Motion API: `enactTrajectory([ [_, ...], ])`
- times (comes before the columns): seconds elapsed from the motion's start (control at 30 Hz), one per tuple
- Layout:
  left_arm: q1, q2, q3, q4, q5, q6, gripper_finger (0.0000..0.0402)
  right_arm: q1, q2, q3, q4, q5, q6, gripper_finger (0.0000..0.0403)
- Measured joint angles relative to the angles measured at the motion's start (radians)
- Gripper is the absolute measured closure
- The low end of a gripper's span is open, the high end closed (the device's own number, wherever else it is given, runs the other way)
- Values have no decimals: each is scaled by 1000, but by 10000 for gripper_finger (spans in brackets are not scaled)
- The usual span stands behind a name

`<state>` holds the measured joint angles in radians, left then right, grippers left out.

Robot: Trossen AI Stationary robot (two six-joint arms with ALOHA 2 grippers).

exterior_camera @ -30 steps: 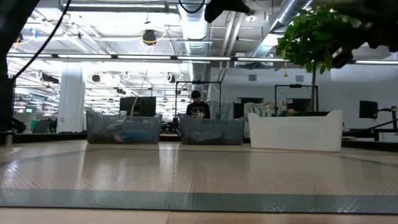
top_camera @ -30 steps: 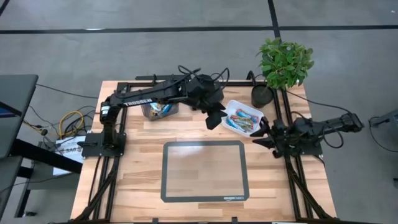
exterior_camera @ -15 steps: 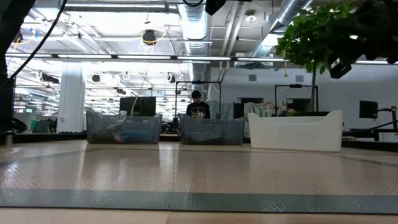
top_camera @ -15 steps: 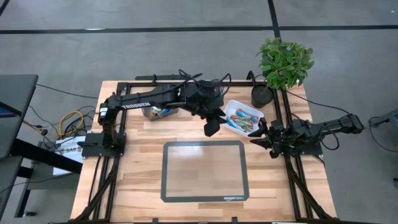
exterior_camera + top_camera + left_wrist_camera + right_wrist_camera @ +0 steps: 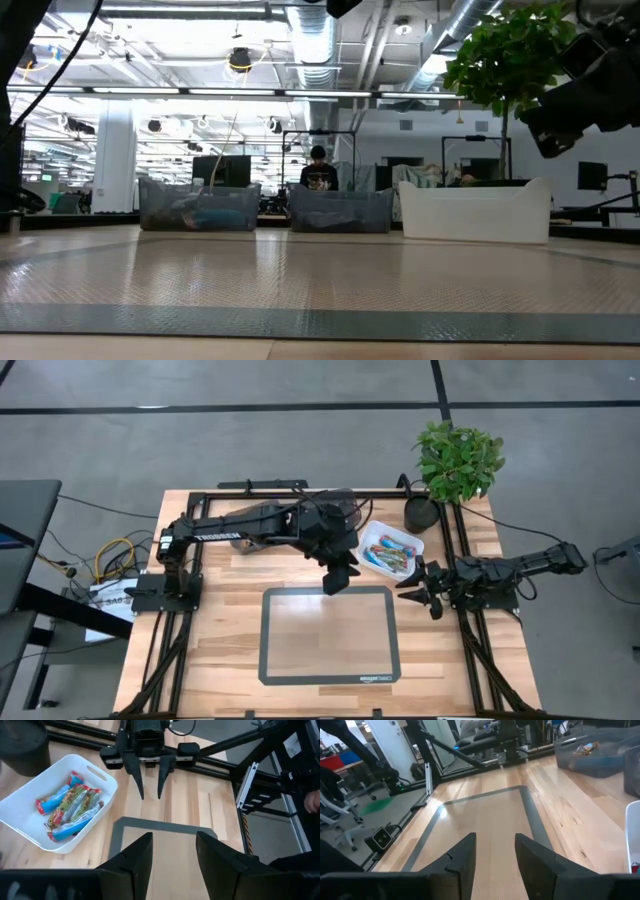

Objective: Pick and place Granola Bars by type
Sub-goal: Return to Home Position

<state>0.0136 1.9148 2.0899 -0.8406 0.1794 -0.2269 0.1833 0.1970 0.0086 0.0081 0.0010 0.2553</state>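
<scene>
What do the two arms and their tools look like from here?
Both are matte black with jointed links. The left arm carries white TROSSEN lettering; the right arm shows no marking I can read. Black cables loop over each. The left tool and right tool each end in two dark tapered fingers.

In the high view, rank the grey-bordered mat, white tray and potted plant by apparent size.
1. Grey-bordered mat.
2. Potted plant, though its leaves stand nearer the camera, so this is unsure.
3. White tray.
</scene>
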Motion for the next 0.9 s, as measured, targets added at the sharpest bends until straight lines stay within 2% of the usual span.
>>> enactTrajectory([
  [0.27, -37, 0, -10, 29, 39, 57, 258, 0, 0, 0, 0, 0, -1, 274],
  [0.4, -45, -4, -113, 44, 19, 60, 258, 0, 0, 0, 0, 0, -1, 274],
  [0.5, -64, -33, -258, 192, 27, 56, 258, 0, 0, 0, 0, 0, -1, 274],
  [0.7, -110, -121, -653, 525, 49, -22, 258, 0, 0, 0, 0, 0, -1, 274],
  [0.9, -133, -278, -1063, 855, 86, -63, 258, 0, 0, 0, 0, 0, -1, 274],
])
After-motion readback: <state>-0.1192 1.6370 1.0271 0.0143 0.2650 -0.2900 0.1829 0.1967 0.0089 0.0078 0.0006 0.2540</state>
